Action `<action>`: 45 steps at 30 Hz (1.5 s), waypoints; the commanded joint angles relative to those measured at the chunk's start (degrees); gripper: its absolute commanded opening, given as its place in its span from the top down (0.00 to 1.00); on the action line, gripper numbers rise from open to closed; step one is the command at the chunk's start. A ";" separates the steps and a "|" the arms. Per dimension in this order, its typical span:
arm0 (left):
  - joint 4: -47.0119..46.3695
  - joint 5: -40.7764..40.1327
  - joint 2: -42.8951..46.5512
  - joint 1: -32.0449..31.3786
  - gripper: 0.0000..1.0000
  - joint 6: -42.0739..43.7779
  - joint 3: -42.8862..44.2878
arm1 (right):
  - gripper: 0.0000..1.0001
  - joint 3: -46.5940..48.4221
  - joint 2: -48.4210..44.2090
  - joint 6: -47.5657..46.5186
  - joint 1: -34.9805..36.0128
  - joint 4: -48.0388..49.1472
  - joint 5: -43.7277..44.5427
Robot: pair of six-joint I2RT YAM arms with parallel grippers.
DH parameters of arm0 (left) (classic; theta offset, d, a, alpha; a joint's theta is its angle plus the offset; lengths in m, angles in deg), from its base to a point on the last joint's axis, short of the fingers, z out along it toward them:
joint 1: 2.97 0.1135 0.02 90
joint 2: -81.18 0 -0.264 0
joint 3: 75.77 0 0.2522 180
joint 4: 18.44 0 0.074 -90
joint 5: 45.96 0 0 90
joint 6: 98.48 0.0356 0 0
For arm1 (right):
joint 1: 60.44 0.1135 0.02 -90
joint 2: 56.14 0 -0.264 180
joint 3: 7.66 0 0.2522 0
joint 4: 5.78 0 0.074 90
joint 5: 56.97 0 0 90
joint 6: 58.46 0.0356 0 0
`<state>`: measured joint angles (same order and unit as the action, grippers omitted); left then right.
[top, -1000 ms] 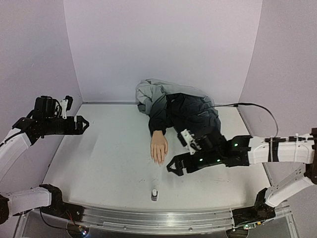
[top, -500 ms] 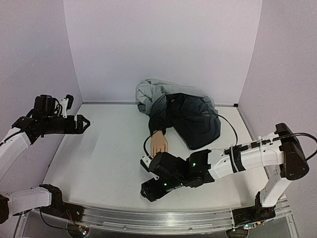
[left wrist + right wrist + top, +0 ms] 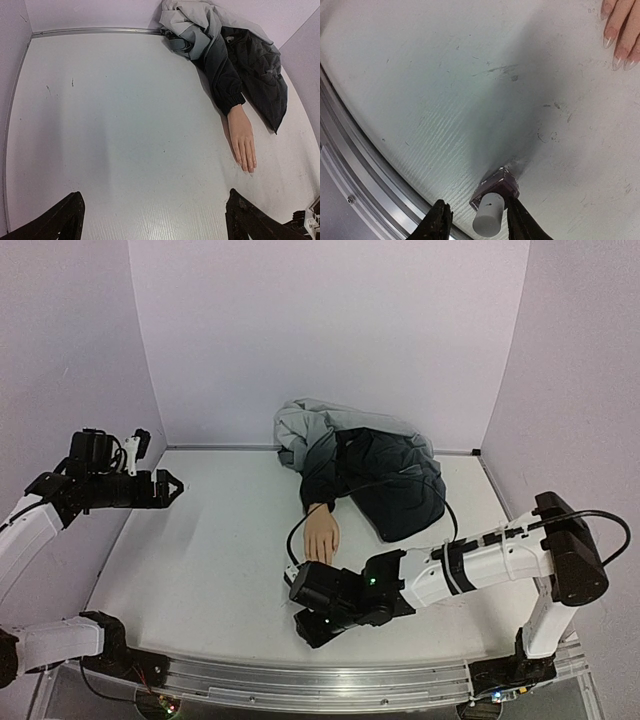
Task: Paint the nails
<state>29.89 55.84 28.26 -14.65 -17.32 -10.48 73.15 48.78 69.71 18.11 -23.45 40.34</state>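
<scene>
The pale mannequin hand [image 3: 322, 535] lies palm down mid-table, coming out of a dark sleeve. Its nails [image 3: 616, 46] are long, pointed and skin-toned at the top right of the right wrist view; the left wrist view shows the hand [image 3: 242, 137] too. A small dark polish bottle [image 3: 502, 184] with a white cap [image 3: 487, 220] stands near the front edge. My right gripper [image 3: 477, 210] straddles the cap: the right finger touches the bottle and a gap shows on the left side. From above, the right gripper [image 3: 315, 625] hides the bottle. My left gripper [image 3: 175, 483] hovers open at the far left, empty [image 3: 154, 200].
A grey and black jacket [image 3: 370, 470] is heaped at the back of the table against the wall. An aluminium rail [image 3: 350, 165] runs along the front edge, close beside the bottle. Lilac walls enclose the table on three sides.
My right arm swung from beside the mannequin hand down to the front of the table, lowered over the bottle, and its jaws narrowed around the cap. The left arm stayed put.
</scene>
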 commanded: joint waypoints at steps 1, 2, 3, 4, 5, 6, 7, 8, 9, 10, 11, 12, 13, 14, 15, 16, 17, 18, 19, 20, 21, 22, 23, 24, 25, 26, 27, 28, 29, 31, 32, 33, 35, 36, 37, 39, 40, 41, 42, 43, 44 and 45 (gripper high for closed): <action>-0.21 1.10 -0.23 0.09 0.00 0.67 2.87 | 0.65 2.13 0.90 0.73 0.47 -2.71 2.47; -0.20 1.25 -0.25 0.08 0.01 0.67 2.83 | 0.66 2.06 1.09 1.03 0.51 -2.81 2.78; -0.19 1.34 -0.29 0.08 0.00 0.67 2.87 | 0.69 1.97 1.07 1.32 0.54 -2.86 3.08; -0.20 1.43 -0.34 0.09 0.00 0.67 2.88 | 0.71 1.95 1.04 1.45 0.61 -2.87 3.33; -0.19 1.58 -0.34 0.13 0.00 0.67 2.88 | 0.73 1.99 0.94 1.65 0.65 -2.87 3.70; -0.18 2.01 -0.36 0.08 0.01 0.73 2.88 | 0.77 1.99 0.86 1.75 0.74 -2.87 4.10; -0.23 2.53 -0.41 0.08 0.00 0.82 2.87 | 0.79 1.95 0.78 1.97 0.73 -2.87 4.56; -0.18 3.28 -0.51 0.08 0.00 0.91 2.94 | 0.83 1.83 0.68 2.19 0.73 -2.87 5.07; -0.18 4.30 -0.55 0.12 0.00 0.93 2.96 | 0.86 1.66 0.46 2.50 0.76 -2.87 5.61; -0.32 5.55 -0.70 0.09 0.00 0.74 3.03 | 0.89 1.54 0.08 2.77 0.81 -2.82 6.36; -0.50 7.14 -1.00 0.08 0.00 0.56 3.15 | 0.92 1.37 -0.52 3.02 0.82 -2.74 7.24; -0.92 9.81 -1.46 0.08 0.01 0.39 3.23 | 0.94 0.90 -1.75 3.11 0.82 -2.37 8.13; -1.82 13.20 -1.95 0.06 0.00 0.05 3.23 | 0.96 0.20 -3.14 2.84 0.82 -1.58 8.87; -3.48 16.55 -2.57 0.02 0.00 -0.67 3.23 | 0.98 -0.84 -4.78 2.39 0.76 -0.54 9.76; -4.65 20.39 -3.39 -0.33 0.00 -1.57 3.47 | 0.99 -2.08 -6.66 1.85 0.75 0.54 10.97; -5.92 23.47 -4.60 -1.23 0.00 -2.55 3.86 | 1.00 -3.64 -8.73 1.11 0.69 1.66 12.31; -6.95 25.76 -5.47 -2.70 0.00 -3.22 4.58 | 1.00 -5.12 -10.88 -0.10 0.37 2.91 13.30; -7.68 26.73 -6.40 -4.78 0.00 -3.51 5.63 | 1.00 -6.79 -13.48 -1.58 -0.26 4.94 13.28; -8.20 26.86 -7.27 -7.46 0.00 -3.44 6.78 | 1.00 -8.98 -16.40 -3.76 -1.06 7.90 12.06; -8.85 27.25 -8.24 -9.80 0.01 -3.32 8.03 | 1.00 -11.36 -19.47 -6.56 -2.53 12.66 9.16; -9.81 27.77 -9.24 -12.34 0.01 -3.32 9.55 | 1.00 -14.09 -22.86 -9.90 -3.91 16.19 6.68; -10.74 28.60 -10.13 -14.50 0.01 -2.97 10.47 | 1.00 -16.32 -25.89 -12.56 -6.00 19.97 2.45; -11.58 29.47 -11.12 -16.83 0.01 -2.07 11.44 | 1.00 -18.66 -29.07 -15.42 -8.28 23.32 -2.30; -12.09 29.82 -11.93 -19.09 0.01 -0.53 12.25 | 1.00 -20.36 -31.84 -17.66 -10.58 25.74 -5.92; -12.48 30.44 -12.79 -22.08 0.00 2.00 12.88 | 1.00 -21.29 -34.25 -19.75 -13.26 27.34 -10.49; -13.23 32.46 -13.64 -23.88 0.00 3.87 13.11 | 1.00 -21.52 -36.17 -21.44 -15.86 28.12 -14.68; -13.93 35.07 -14.48 -25.33 0.00 5.54 13.08 | 1.00 -21.07 -37.42 -23.32 -18.36 28.39 -19.34; -14.35 38.86 -15.72 -26.58 0.01 6.99 13.12 | 1.00 -20.22 -38.29 -25.06 -20.03 28.42 -23.24; -14.45 42.82 -16.97 -27.81 0.00 8.48 13.31 | 1.00 -18.91 -38.55 -26.85 -21.00 28.35 -26.73; -14.48 48.29 -19.50 -29.28 0.01 11.44 14.06 | 1.00 -15.62 -37.52 -30.63 -21.60 28.06 -34.67; -14.45 50.43 -20.74 -29.78 0.01 11.97 14.43 | 1.00 -14.04 -36.61 -32.31 -21.71 27.82 -38.31; -14.44 52.40 -21.98 -30.28 0.03 11.96 15.06 | 1.00 -12.39 -35.44 -33.65 -21.77 27.44 -42.05; -14.46 55.69 -24.12 -31.20 0.05 11.42 16.48 | 1.00 -9.29 -32.54 -35.23 -22.01 26.37 -47.74; -14.44 56.89 -24.92 -31.40 0.07 11.25 16.90 | 1.00 -7.55 -31.01 -35.79 -22.05 25.65 -49.85; -14.40 57.43 -25.55 -31.46 0.10 11.04 17.15 | 1.00 -5.76 -29.31 -36.28 -22.11 25.06 -51.36; -13.05 58.02 -26.22 -31.47 0.13 11.92 17.31 | 1.00 -4.50 -28.13 -36.71 -22.17 24.74 -52.76; -12.75 59.12 -26.40 -31.45 0.13 12.21 16.95 | 1.00 -4.16 -27.77 -37.00 -22.17 24.85 -52.91; -12.69 60.74 -26.59 -31.47 0.13 12.45 16.25 | 1.00 -3.74 -27.23 -37.09 -22.16 24.86 -53.11; -12.61 62.16 -26.75 -31.61 0.14 12.59 15.78 | 1.00 -3.05 -26.55 -36.93 -22.14 24.82 -53.49; -12.60 63.15 -27.05 -31.85 0.15 12.74 15.45 | 1.00 -2.33 -25.78 -36.72 -22.13 24.70 -53.99; -12.59 64.28 -27.43 -32.33 0.18 12.79 15.23 | 1.00 -1.65 -25.00 -36.57 -22.16 24.65 -54.51; -12.61 65.07 -27.81 -32.61 0.21 12.61 15.19 | 1.00 -1.05 -24.39 -36.52 -22.08 24.57 -54.62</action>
<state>17.87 113.30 1.18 -46.17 -6.46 3.31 67.31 22.69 35.05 -3.90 -0.80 -8.44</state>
